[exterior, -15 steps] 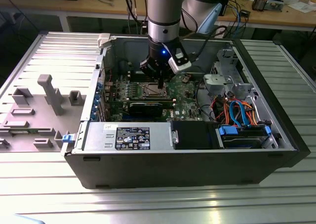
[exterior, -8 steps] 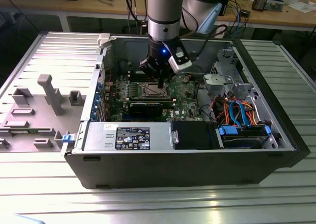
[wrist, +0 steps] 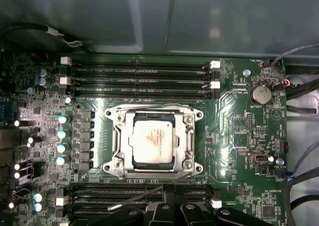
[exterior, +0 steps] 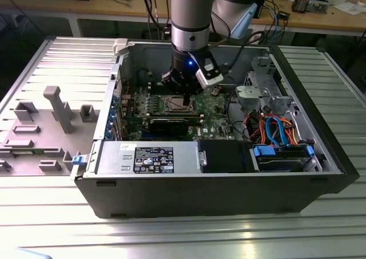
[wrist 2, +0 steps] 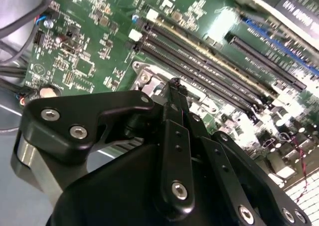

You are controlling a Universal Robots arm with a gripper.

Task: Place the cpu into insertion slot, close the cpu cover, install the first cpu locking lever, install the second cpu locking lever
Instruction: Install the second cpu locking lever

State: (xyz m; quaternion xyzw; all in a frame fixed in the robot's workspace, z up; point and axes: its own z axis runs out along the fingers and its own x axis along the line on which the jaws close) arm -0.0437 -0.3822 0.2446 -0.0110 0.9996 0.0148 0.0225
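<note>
Inside the square steel cpu cover point(wrist: 153, 141), the matte silver-grey cpu point(wrist: 153, 142).

A: What's in the case point(exterior: 217, 199)?
B: Green motherboard point(exterior: 214, 104) on the floor. Silver PSU point(exterior: 148, 158) with a black label along the near wall, black box point(exterior: 223, 156) beside it, then a blue-handled drive bay point(exterior: 283, 158) toward the exterior view's right.
A: Cabling?
B: Orange and blue wires point(exterior: 274, 127) above the bay, next to a grey metal bracket point(exterior: 260, 93).
A: Board detail?
B: RAM slots point(wrist: 139, 79) in rows, coin cell point(wrist: 259, 93) near one corner, row of capacitors point(wrist: 62, 138).
A: Outside the case?
B: Grey plastic fixture point(exterior: 48, 124) on the ribbed table point(exterior: 171, 236), at the exterior view's left. Wooden bench point(exterior: 320, 19) behind.
</note>
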